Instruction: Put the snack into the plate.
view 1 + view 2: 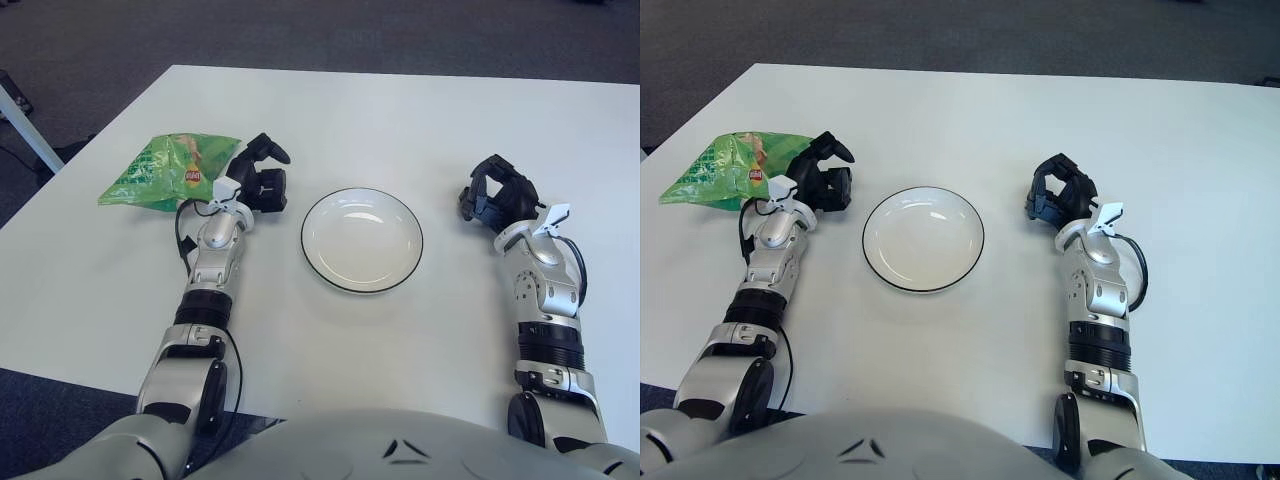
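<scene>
A green snack bag (pixel 165 172) lies flat on the white table at the far left. A white plate (pixel 362 240) with a dark rim sits empty in the middle. My left hand (pixel 262 178) hovers at the bag's right edge, between bag and plate, with its fingers spread and holding nothing. My right hand (pixel 497 197) rests to the right of the plate, fingers loosely curled and empty.
The white table (pixel 400 110) stretches far behind the plate. Its left edge (pixel 90 150) runs diagonally close to the bag. Dark carpet lies beyond the table, and a white table leg (pixel 25 125) stands at the far left.
</scene>
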Available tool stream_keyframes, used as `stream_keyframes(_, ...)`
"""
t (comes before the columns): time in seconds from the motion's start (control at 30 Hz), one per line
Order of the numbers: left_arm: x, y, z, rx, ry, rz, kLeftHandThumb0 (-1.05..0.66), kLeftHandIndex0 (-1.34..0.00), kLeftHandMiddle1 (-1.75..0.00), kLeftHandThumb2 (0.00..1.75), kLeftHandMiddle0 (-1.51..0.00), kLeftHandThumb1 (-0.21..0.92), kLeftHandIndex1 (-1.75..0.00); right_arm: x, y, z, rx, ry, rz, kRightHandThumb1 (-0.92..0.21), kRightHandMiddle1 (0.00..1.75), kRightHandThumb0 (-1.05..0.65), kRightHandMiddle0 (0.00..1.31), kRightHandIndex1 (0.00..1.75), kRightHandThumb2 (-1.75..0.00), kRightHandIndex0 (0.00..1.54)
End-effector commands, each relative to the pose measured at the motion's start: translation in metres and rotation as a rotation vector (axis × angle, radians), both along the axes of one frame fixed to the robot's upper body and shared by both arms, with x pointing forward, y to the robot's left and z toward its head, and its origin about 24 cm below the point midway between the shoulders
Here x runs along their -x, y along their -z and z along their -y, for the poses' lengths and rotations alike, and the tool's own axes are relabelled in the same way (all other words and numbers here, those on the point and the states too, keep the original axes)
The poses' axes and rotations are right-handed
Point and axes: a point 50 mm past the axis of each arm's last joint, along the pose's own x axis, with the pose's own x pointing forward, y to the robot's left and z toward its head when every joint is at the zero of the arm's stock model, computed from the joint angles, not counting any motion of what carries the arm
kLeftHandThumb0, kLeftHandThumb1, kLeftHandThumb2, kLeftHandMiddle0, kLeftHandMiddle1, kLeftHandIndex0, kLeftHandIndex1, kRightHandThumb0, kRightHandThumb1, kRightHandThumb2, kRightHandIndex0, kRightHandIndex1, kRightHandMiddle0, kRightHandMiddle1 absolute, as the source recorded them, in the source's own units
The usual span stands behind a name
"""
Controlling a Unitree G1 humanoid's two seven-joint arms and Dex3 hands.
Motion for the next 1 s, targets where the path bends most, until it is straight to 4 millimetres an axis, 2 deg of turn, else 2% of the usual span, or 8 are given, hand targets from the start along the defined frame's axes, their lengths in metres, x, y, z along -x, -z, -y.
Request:
stream_keyframes(0.0,0.0155,0.0316,-0.0036,0.017,-0.017,-0.111,-0.45,-0.55,-1.75,1.22,-1.28,0.40,-1.75,0.0105,0.0285,-0.0004,-0.021,0.013,-0.139,-0.35,1.75,-0.48,0.59,1.75,-1.29,1.28)
stream_keyframes(0.43,0.0154,0.0315,-0.0039,0.016,-0.023,-0.110,-0.45,-0.55,-1.75,1.22,-1.28,0.40,-1.75,0.0106,0.0290,0.0002,0.169,0.025,-0.172,-0.36,1.75,-0.47,0.58,1.75,-1.27,1.28)
stream_keyframes(0.97,0.0158,0.0314,-0.0054,0.017,-0.016,-0.096,-0.45,-0.55,-1.75,1.22,-1.29,0.40,-1.75,0.0111,0.0293,-0.0019,0.192,0.029,-0.144,-0.38,1.75,-0.46,0.56,1.75,-1.24,1.27)
